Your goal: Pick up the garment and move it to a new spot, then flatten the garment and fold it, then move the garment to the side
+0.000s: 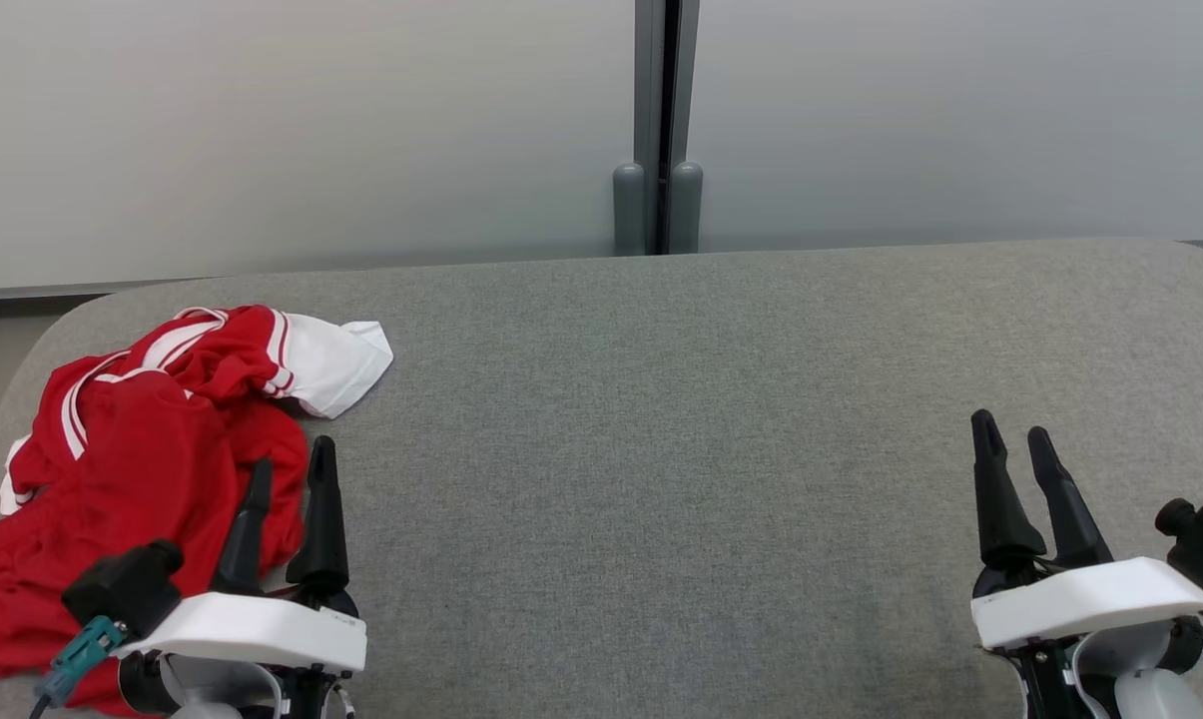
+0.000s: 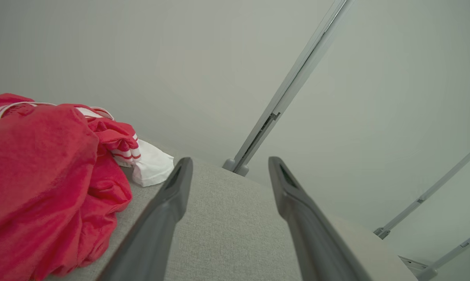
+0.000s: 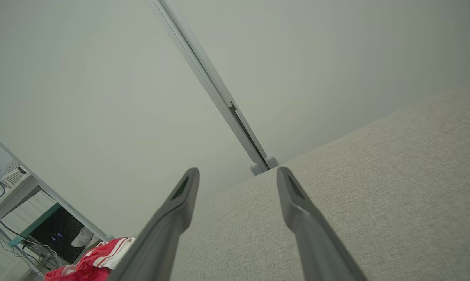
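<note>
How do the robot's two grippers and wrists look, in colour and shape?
Each, left gripper and right gripper, has two long, black, tapering fingers rising from a white curved wrist shell. A black boxy module sits beside each shell; the left one carries a teal cable plug.

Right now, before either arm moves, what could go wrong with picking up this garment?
1. The garment lies crumpled in layers, so the open left gripper may pinch only one fold or the white sleeve and lift it tangled.
2. It sits close to the table's left edge; a poor drag could pull it off.
3. The right gripper, also open, is far across the table, so it would help late.
</note>
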Available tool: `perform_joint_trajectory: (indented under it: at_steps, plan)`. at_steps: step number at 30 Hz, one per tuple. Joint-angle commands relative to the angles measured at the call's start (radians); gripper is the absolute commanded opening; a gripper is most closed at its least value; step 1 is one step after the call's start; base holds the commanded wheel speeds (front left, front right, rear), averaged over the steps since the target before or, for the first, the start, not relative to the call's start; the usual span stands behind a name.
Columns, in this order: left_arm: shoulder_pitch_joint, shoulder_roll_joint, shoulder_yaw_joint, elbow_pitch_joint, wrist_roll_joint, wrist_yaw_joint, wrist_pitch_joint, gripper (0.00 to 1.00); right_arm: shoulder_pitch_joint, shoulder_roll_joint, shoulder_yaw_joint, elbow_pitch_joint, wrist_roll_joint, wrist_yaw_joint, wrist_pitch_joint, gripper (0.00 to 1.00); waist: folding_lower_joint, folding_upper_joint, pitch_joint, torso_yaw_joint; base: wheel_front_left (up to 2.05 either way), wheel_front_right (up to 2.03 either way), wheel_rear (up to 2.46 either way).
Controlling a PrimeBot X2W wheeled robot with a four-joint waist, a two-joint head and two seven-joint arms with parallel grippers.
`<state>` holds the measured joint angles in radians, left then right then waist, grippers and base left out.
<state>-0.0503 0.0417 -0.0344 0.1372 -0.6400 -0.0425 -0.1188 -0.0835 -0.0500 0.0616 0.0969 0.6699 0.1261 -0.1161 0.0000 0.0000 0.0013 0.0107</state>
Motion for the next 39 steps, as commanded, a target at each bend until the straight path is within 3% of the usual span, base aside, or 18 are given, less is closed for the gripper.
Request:
perform_joint_trajectory:
  at_steps: [1,21,39]
  plan:
    - [-0.014,0.007,-0.002,-0.008,0.038,0.006,-0.009,1.0,-0.021,-0.009,0.001,-0.006,-0.039,0.004,-0.014,1.0,0.0,0.0,0.0,0.001,0.0,0.0,0.0]
    - [-0.022,0.01,-0.025,0.001,0.259,0.026,-0.061,1.0,-0.031,-0.002,-0.002,0.013,-0.29,0.005,-0.066,1.0,0.0,0.0,0.003,0.008,0.0,0.0,0.0]
    - [-0.015,0.01,-0.038,-0.01,0.392,0.034,-0.099,1.0,-0.033,-0.002,0.008,0.032,-0.427,0.006,-0.103,1.0,0.0,0.0,0.0,0.012,0.0,0.0,0.0]
